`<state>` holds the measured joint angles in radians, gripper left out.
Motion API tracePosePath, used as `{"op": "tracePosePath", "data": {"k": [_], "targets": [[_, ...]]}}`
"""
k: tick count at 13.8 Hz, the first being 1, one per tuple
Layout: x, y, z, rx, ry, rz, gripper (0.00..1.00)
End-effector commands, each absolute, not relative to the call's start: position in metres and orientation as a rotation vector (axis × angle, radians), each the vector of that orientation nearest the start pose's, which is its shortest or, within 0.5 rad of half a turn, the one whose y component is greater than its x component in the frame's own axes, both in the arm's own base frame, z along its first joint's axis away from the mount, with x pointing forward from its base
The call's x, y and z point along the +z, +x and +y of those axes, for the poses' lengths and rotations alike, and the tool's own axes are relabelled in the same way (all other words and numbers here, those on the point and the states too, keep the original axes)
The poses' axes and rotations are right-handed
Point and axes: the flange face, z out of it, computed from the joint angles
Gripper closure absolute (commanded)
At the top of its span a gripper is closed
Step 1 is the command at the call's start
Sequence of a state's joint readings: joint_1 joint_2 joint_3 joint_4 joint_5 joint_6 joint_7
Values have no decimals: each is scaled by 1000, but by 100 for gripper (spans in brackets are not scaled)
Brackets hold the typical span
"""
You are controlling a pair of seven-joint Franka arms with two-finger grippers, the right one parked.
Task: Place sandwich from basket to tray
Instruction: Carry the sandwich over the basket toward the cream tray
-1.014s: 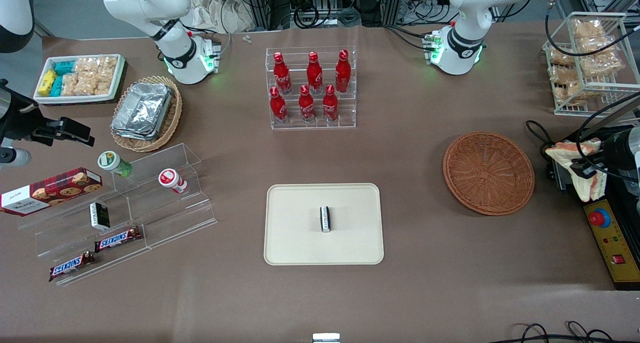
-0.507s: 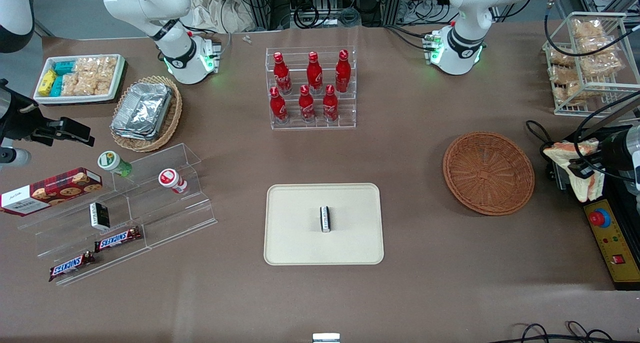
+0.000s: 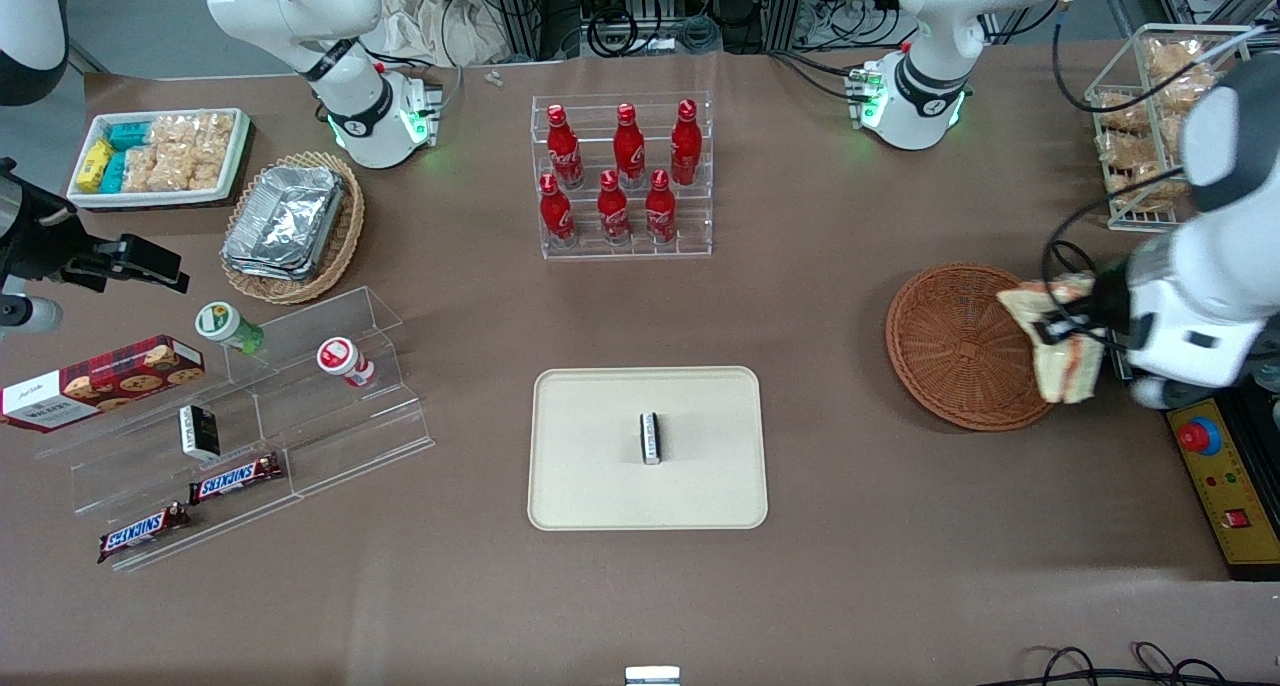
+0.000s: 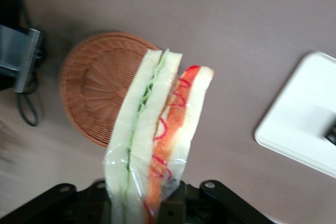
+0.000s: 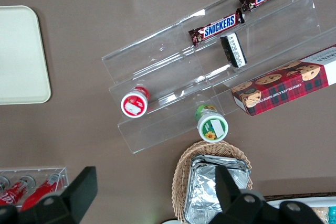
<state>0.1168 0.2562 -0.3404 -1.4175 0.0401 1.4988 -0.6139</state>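
Now that the gripper (image 3: 1062, 328), fingers pinching the sandwich (image 3: 1062, 351), has swung over the basket (image 3: 965, 346) rim, the tray (image 3: 590, 466) comes next

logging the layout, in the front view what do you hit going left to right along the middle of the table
cookie box → clear stand → tray → basket → sandwich, shut in the gripper above the basket's edge

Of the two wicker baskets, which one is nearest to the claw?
The reddish-brown basket, empty, directly under the claw holding the sandwich; the tan basket holds foil containers.
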Motion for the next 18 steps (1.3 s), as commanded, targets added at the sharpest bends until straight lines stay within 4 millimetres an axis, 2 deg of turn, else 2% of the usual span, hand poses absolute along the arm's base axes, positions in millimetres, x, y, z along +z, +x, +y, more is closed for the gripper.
{"op": "tracePosePath", "data": {"k": [1,3,4,7,9,10,13,15,18], "targets": [[546,597,-176,266,-3097,-478,100],[530,593,-235,212,-3156,-385,100],[513,589,-267,206,-3167,-346,100],[456,589,-331,208,-3205,-298,100],[413,591,-359,224,-3227,-252,100],[388,592,-368,217,-3215,-219,100],[331,599,-378,232,-3217,-190,100],[287,602,-376,202,-3165,-154,100],[252,610,-370,175,-3148,-185,100]]}}
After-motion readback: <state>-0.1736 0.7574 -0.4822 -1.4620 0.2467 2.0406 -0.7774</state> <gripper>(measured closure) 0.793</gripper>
